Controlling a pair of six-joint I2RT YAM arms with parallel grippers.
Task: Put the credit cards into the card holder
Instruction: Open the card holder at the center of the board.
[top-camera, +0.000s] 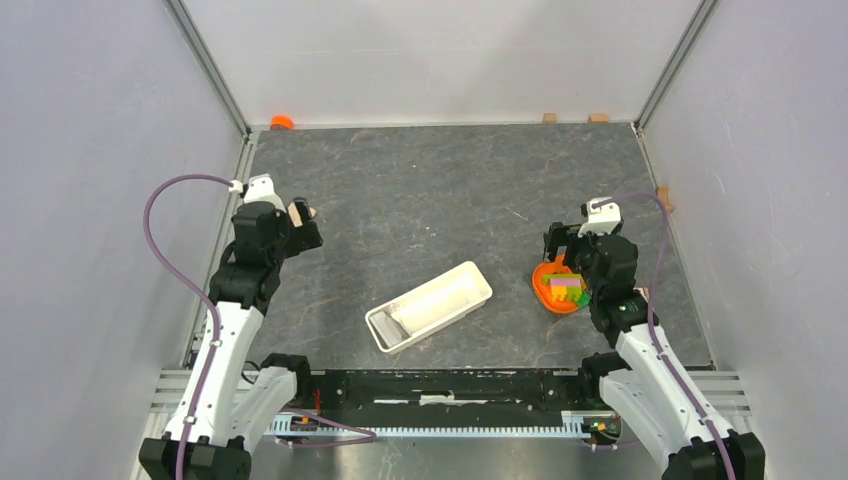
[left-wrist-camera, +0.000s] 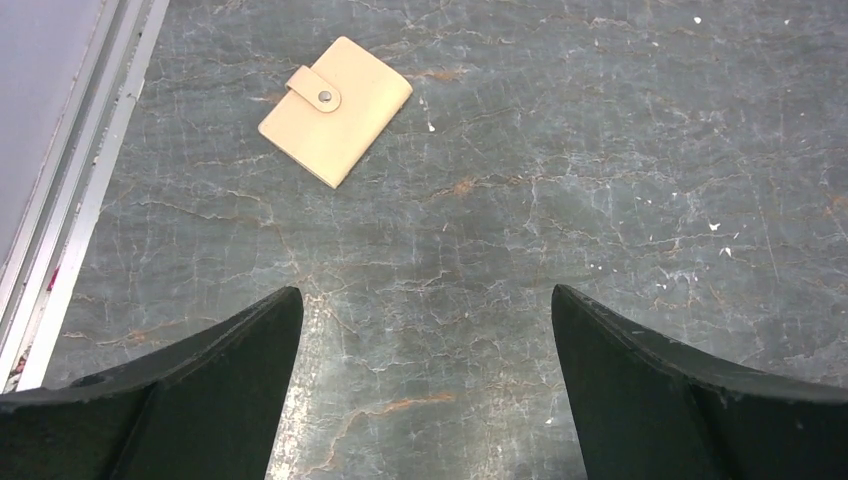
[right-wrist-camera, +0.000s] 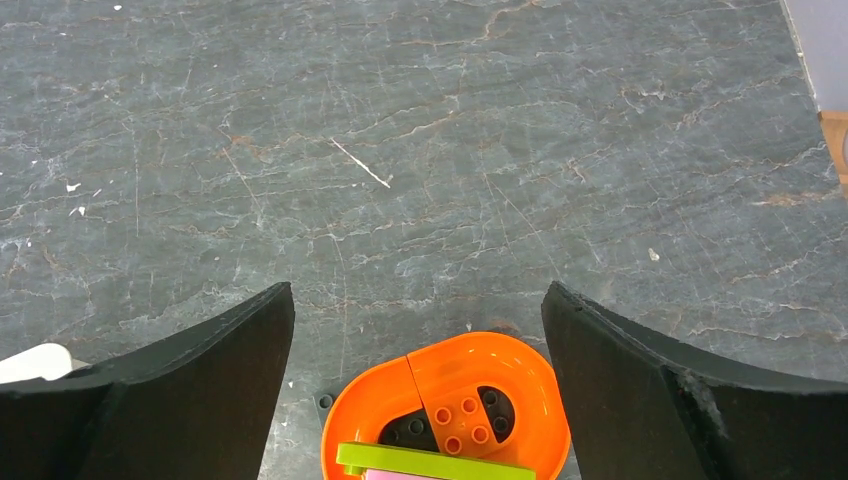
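A long white tray with low walls lies slantwise at the table's middle front. A pale grey flat shape (top-camera: 393, 322) sits in its near-left end. Its corner (right-wrist-camera: 35, 360) shows at the left edge of the right wrist view. The credit cards are not to be seen in any view. My left gripper (top-camera: 303, 232) (left-wrist-camera: 425, 290) hovers open over bare table at the left, well away from the tray. My right gripper (top-camera: 560, 245) (right-wrist-camera: 417, 285) stands open above the far rim of an orange bowl, with nothing between its fingers.
The card holder, a tan snap wallet (left-wrist-camera: 335, 97) (top-camera: 300, 211), lies shut on the table just beyond my left gripper, near the left rail. The orange bowl (right-wrist-camera: 470, 395) (top-camera: 550, 290) of coloured blocks sits under my right wrist. White walls close in three sides.
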